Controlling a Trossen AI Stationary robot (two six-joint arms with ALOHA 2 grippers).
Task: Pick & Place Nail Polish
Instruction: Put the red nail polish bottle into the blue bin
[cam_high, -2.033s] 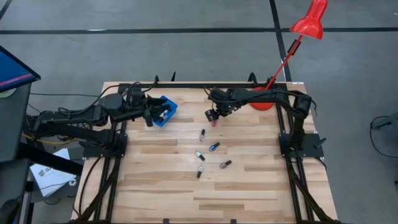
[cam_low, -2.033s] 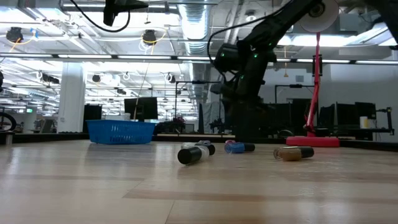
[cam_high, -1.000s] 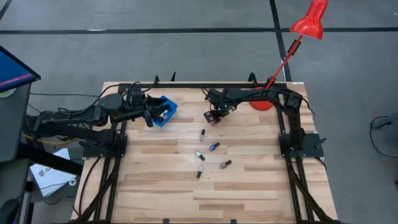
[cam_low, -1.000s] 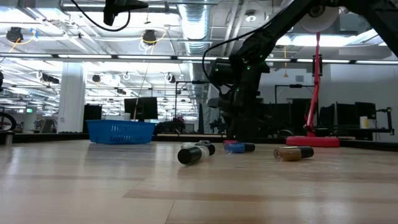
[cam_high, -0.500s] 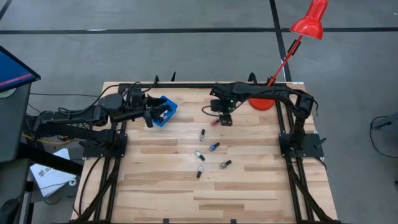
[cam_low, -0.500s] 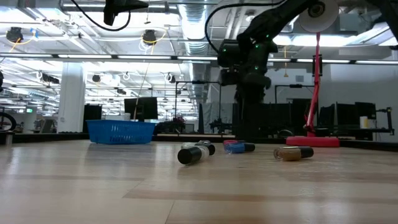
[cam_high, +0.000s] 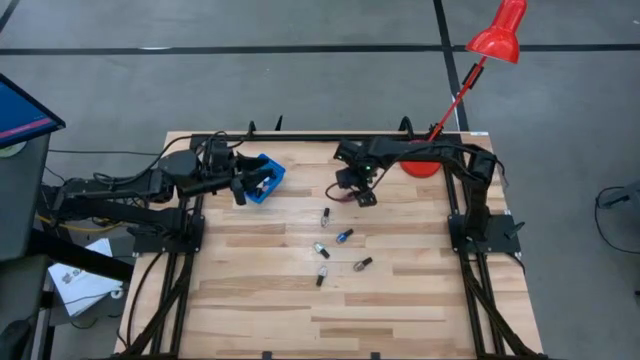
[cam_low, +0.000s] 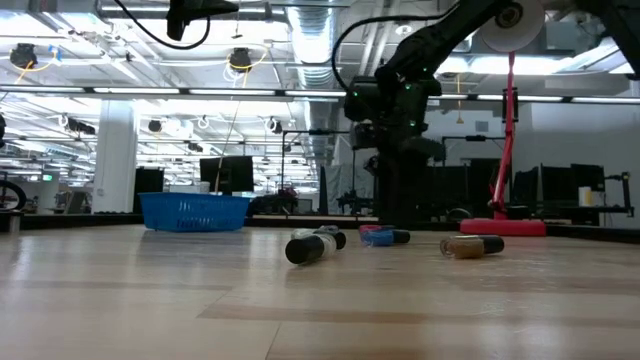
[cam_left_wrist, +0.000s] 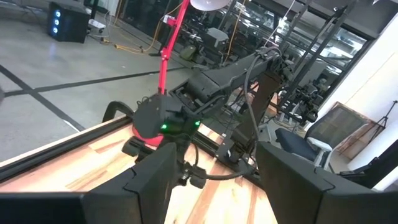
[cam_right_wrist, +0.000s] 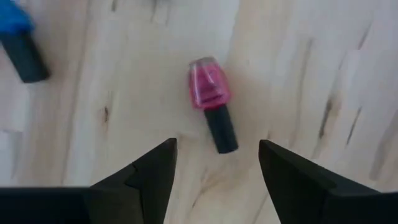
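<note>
On tabletop under right wrist: pink nail polish bottle (cam_right_wrist: 212, 102) lying flat, dark cap toward fingers. Right gripper (cam_right_wrist: 217, 163) spread open, empty, hovering above. Advice: centre over cap-body junction, descend straight, close gently. Blue bottle (cam_right_wrist: 18, 43) at 10 o'clock. Left gripper (cam_high: 240, 187) waits open by blue bin (cam_high: 266, 176).

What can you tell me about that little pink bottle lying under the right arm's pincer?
The pink bottle is a tiny nail polish: a clear glass-like body filled with pink, and a slim dark cap. It lies on its side on the pale wooden table, nothing touching it. The right pincer hangs above it, open, the cap end between the two fingers in the wrist view. A blue bottle lies apart from it.
</note>
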